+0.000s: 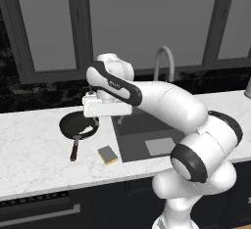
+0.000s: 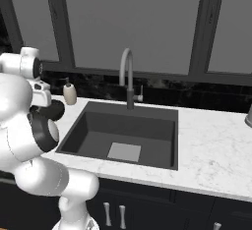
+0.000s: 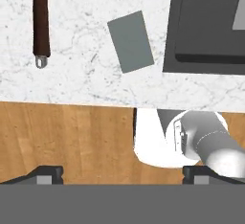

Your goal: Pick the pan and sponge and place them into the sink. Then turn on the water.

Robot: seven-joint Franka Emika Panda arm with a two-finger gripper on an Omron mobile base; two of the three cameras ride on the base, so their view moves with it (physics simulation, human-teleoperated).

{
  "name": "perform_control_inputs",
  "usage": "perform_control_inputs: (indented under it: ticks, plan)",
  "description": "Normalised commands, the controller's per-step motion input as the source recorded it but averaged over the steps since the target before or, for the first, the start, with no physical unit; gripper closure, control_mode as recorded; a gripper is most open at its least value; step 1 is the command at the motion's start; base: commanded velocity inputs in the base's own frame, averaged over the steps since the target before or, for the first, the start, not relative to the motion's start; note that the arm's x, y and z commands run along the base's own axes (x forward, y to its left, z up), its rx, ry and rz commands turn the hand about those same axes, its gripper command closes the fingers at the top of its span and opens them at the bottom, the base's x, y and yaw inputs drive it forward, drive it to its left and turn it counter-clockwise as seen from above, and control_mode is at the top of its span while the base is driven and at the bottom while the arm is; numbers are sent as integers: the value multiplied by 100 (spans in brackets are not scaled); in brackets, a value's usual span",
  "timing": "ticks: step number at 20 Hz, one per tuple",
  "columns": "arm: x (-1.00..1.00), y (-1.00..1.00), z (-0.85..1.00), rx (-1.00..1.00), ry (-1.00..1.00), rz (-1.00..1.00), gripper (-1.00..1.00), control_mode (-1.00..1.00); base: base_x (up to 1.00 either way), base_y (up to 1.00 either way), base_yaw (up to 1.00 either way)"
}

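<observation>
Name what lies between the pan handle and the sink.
The sponge lies on bare counter between the pan handle and the sink, seen in the hand view.

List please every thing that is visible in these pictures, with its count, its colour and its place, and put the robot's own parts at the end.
pan: one, black with a reddish-brown handle, on the counter left of the sink.
sponge: one, grey-blue over yellow, on the counter near the front edge, between pan handle and sink.
sink: one, dark grey, recessed in the counter, nothing in it.
faucet: one, grey gooseneck, behind the sink; no water runs.
soap bottle: one, beige, behind the sink's left corner.
counter: one, white marble.
windows: grey panes in dark frames, behind the counter.
arm: one, white, reaching over the pan.
gripper: one, dark fingertips wide apart, holding nothing.
</observation>
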Motion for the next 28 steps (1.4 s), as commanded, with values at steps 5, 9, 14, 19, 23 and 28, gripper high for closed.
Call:
perform_control_inputs:
  ticks: [5, 9, 14, 19, 23, 28]
  plan:
    - [0, 41, -21, 0, 0, -1, -100, -100, 0, 0, 0]
    - [9, 42, -31, -7, -9, -5, -100, -100, 0, 0, 0]
    - [45, 50, -40, -1, -19, -3, -100, -100, 0, 0, 0]
    - [65, 38, -45, 0, -19, -3, -100, -100, 0, 0, 0]
    - [70, 24, -47, 0, -12, -3, -100, -100, 0, 0, 0]
    - [50, 21, -50, 0, -3, -1, -100, -100, 0, 0, 0]
